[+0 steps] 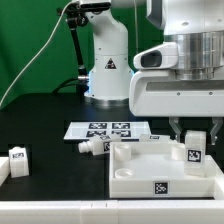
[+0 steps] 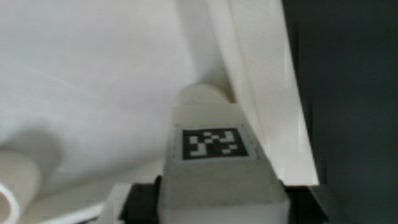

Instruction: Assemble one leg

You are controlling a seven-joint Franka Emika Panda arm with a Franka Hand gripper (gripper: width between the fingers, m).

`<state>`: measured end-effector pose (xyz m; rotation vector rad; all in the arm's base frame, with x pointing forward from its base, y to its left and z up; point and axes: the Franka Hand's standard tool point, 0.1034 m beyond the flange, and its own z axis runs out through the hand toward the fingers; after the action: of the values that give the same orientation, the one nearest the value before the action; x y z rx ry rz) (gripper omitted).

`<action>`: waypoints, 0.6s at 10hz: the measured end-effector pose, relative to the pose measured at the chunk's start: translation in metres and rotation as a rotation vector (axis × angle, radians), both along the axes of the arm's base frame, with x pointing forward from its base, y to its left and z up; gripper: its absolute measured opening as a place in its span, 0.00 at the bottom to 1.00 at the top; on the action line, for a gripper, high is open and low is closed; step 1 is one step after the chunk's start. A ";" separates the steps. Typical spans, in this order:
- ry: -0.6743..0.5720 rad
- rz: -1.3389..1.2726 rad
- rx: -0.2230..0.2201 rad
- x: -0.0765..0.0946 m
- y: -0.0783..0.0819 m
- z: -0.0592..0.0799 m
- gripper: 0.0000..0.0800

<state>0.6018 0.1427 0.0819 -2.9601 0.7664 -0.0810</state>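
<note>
My gripper (image 1: pixel 194 138) is shut on a white leg (image 1: pixel 194 150) with a black-and-white tag, holding it upright over the big white tray-like panel (image 1: pixel 130 170) by its near corner on the exterior view's right. In the wrist view the leg (image 2: pixel 217 150) points its narrower end toward the panel's raised rim (image 2: pixel 267 90), with the black fingers (image 2: pixel 153 198) on both sides of it. Another leg (image 1: pixel 92 146) lies on the table by the panel's far edge. Another leg (image 1: pixel 17 157) stands at the exterior view's left.
The marker board (image 1: pixel 105 130) lies flat behind the panel. The arm's white base (image 1: pixel 108 70) stands at the back. A round socket (image 2: pixel 15 180) shows on the panel floor in the wrist view. A white block (image 1: pixel 3 171) sits at the left edge.
</note>
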 end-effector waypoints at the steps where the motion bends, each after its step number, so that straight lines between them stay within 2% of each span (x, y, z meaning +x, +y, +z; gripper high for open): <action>1: 0.007 -0.124 0.007 0.000 0.000 0.000 0.35; 6: 0.048 -0.730 0.050 -0.001 0.010 -0.001 0.35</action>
<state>0.6005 0.1523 0.0808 -2.4800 1.7711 -0.0327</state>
